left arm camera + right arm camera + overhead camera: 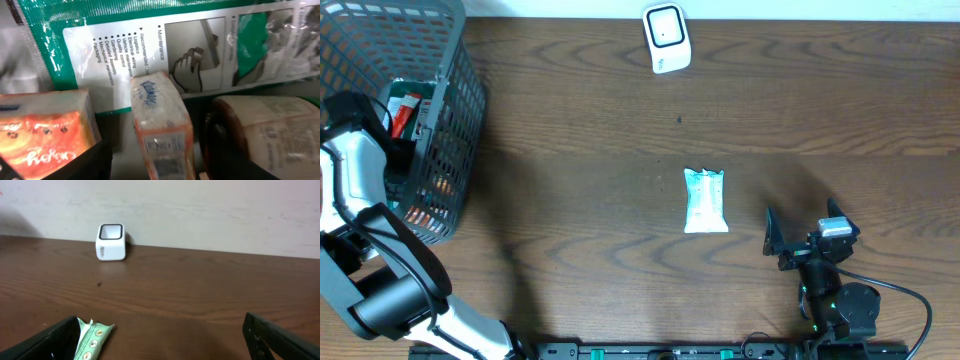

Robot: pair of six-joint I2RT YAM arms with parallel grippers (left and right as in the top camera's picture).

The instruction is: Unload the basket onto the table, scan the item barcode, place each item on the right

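Basket [460, 120] packed tight, left hand [157, 157] spread astride tissue pack [160, 115], right hand [162, 342] released near sachet [706, 200], scanner [666, 38] beyond

A dark brown wooden table [580, 120] fills the space, its grain running in long wavy bands from left to right. Along its far edge stands a plain off-white wall [200, 210], matt and faintly smudged, meeting the tabletop in a straight line. The light is soft and even, leaving a dull sheen on the far wood and blurred shadows nearer. One small dark speck [679, 121] marks the wood beyond the centre.
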